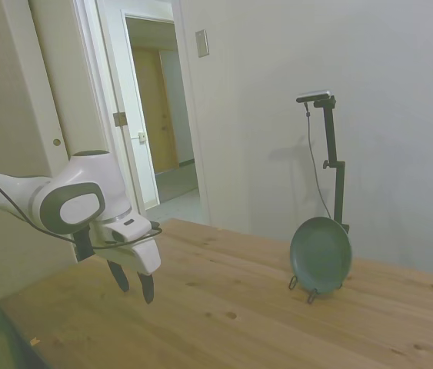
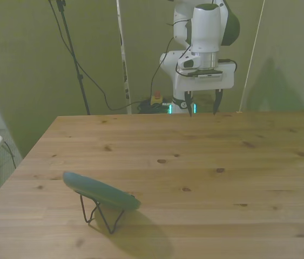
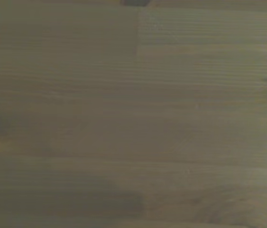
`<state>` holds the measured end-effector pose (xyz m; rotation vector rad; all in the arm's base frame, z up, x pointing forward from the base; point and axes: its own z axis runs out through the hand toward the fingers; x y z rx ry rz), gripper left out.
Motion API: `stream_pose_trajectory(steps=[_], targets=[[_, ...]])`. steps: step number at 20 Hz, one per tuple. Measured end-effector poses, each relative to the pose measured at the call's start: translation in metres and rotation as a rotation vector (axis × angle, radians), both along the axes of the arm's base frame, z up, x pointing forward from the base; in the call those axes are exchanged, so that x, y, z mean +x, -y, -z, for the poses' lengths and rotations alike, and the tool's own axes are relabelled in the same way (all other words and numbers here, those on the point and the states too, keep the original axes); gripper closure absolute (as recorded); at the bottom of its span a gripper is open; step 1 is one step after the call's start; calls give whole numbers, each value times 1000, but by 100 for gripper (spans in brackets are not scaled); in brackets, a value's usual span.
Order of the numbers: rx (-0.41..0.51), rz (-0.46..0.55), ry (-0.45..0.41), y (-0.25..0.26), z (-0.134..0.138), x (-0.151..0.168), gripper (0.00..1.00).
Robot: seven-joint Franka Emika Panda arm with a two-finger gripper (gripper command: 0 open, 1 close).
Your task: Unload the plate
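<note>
Nothing is done: the plate (image 1: 321, 254) leans on its wire stand (image 2: 101, 212); the gripper (image 2: 201, 106), apparently open and empty, hangs well apart.

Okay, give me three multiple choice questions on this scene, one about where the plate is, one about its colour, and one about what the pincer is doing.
1. Where is the plate?
A. Flat on the table
B. Leaning in a black wire stand
C. Held in the pincer

2. What colour is the plate?
A. Grey-green
B. Red
C. White

3. What state is the pincer in?
A. Shut on the plate
B. Open and empty
C. Shut on the stand

Answers:
1 B, the side view shows it tilted up on the stand's wire legs.
2 A, both wide views show a matte teal face.
3 B, the front view shows its fingers apart above the table, far from the plate.
</note>
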<state>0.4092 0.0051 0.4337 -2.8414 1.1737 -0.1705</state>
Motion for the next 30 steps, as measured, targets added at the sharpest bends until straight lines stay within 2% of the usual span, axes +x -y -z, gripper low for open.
stream_pose_trajectory(steps=[3, 7, 18, 22, 24, 30], targets=[[3, 38, 11, 3, -1, 2, 0], [7, 147, 110, 39, -28, 24, 0], [24, 402, 222, 180, -87, 156, 0], [33, 437, 220, 201, -105, 193, 0], [48, 421, 197, 193, -117, 209, 0], [41, 507, 233, 206, -101, 233, 0]])
